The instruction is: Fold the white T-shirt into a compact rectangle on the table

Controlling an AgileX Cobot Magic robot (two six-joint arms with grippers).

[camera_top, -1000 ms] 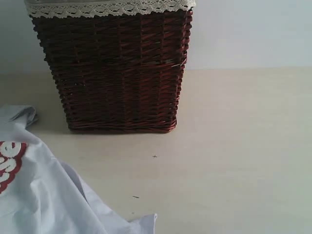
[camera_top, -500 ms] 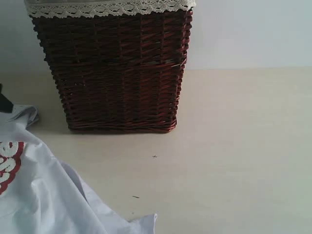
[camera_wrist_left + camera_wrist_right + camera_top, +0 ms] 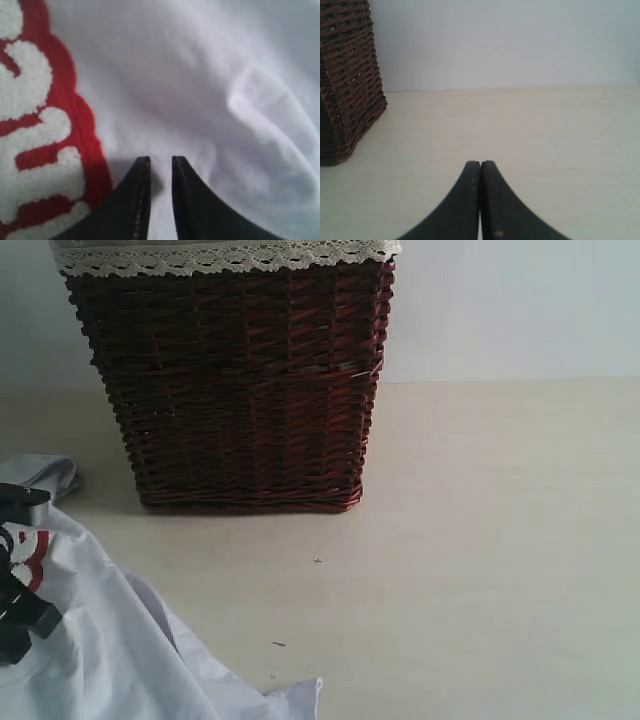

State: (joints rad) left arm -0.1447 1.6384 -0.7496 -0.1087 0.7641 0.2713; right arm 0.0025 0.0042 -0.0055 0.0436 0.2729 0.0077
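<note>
On the white T-shirt (image 3: 175,75) beside its red-edged letters (image 3: 30,125), my left fingers (image 3: 135,200) stand barely apart; whether they pinch cloth I cannot tell. My right fingers (image 3: 495,200) are closed, empty, over the counter (image 3: 520,130).

The white T-shirt (image 3: 200,75) carries fuzzy white letters (image 3: 30,85) outlined in red just beside the black left gripper (image 3: 161,161). The basket (image 3: 240,390) is dark red wicker with what looks like cream lace trim (image 3: 220,255). The surface (image 3: 480,540) is pale beige, dark-specked.

Open table (image 3: 500,540) beside wicker basket (image 3: 235,380)
</note>
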